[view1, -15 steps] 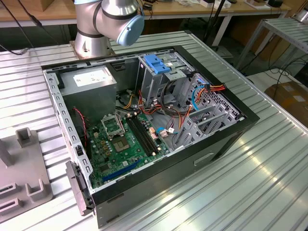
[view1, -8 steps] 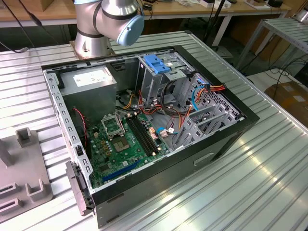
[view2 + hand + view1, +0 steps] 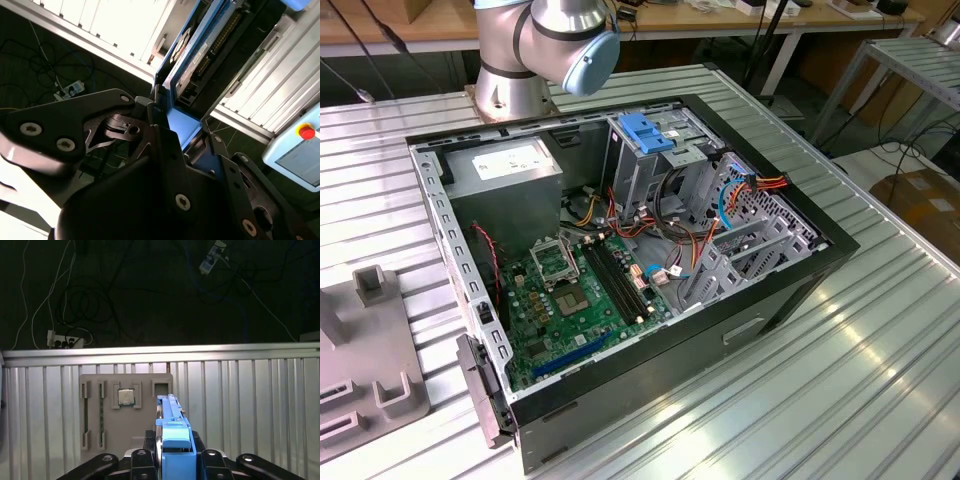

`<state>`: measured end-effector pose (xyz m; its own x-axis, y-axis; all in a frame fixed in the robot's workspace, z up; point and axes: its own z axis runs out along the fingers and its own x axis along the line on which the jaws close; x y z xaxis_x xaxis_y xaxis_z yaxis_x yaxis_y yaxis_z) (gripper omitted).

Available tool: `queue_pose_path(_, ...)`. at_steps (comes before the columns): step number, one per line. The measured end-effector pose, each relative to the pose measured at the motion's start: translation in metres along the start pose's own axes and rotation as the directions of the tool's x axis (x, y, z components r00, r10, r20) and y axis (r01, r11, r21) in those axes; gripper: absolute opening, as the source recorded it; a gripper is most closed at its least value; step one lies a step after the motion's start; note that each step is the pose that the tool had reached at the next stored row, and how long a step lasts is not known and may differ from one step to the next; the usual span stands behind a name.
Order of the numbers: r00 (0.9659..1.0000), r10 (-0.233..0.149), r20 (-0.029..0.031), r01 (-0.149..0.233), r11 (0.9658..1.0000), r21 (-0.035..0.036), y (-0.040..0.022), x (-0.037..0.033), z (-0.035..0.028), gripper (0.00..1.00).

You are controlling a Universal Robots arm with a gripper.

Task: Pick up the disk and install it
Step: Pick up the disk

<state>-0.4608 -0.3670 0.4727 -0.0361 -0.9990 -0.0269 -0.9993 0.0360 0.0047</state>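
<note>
The claw (image 3: 172, 454) is clenched on the disk (image 3: 173, 422), which stands edge-on between its fingers, with a blue side rail facing the first wrist view. In the second wrist view the disk (image 3: 197, 50) shows its flat underside framed by blue plastic. Past the held disk lies a grey holder plate (image 3: 125, 430) carrying a processor chip (image 3: 125, 397) on the slatted aluminium surface (image 3: 250, 400). In the exterior view the open computer case (image 3: 650, 340) lies on that surface, with the arm (image 3: 555, 40) just behind it.
</note>
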Motion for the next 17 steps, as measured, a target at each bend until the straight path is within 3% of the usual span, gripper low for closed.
queue_pose_path(17,1.0,0.0,0.0006,0.0,1.0,-0.0011,-0.0002,-0.0004,-0.0135,0.37)
